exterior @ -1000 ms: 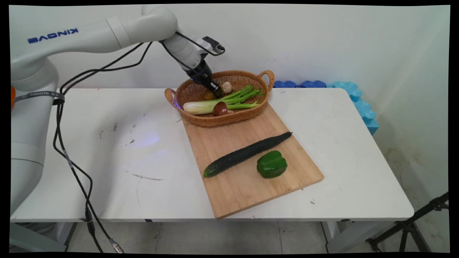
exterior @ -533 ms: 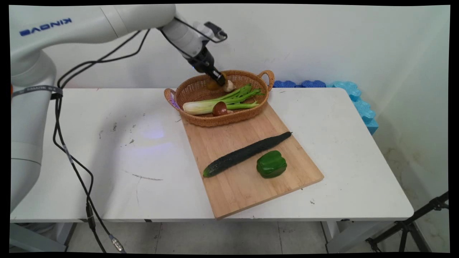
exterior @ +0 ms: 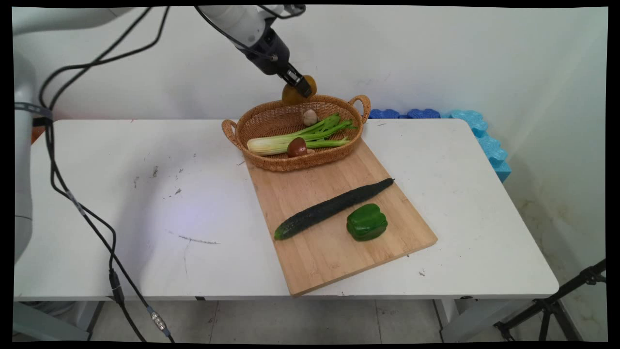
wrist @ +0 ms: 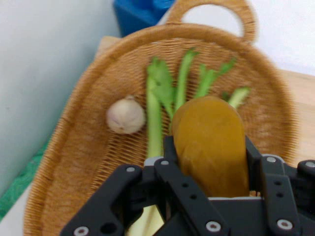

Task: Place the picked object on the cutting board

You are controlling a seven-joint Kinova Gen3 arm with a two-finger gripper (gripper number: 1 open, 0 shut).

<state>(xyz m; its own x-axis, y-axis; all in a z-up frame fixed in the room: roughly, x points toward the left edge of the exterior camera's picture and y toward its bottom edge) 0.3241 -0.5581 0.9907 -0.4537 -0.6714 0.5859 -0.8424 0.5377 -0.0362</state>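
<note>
Since the earlier frames the gripper (exterior: 304, 89) has risen out of the wicker basket (exterior: 271, 162) and now hangs above its far rim, jaws closed on one brown-yellow potato (exterior: 292, 94) lifted clear of the basket. Left in the basket at the tabletop's (exterior: 145, 194) far edge: one celery bunch (exterior: 290, 138), one brown mushroom (exterior: 297, 146), one garlic bulb (exterior: 310, 117). On the single cutting board (exterior: 329, 252), toward the near edge, lie one cucumber (exterior: 334, 207) and, just right of it, one green pepper (exterior: 367, 222).
</note>
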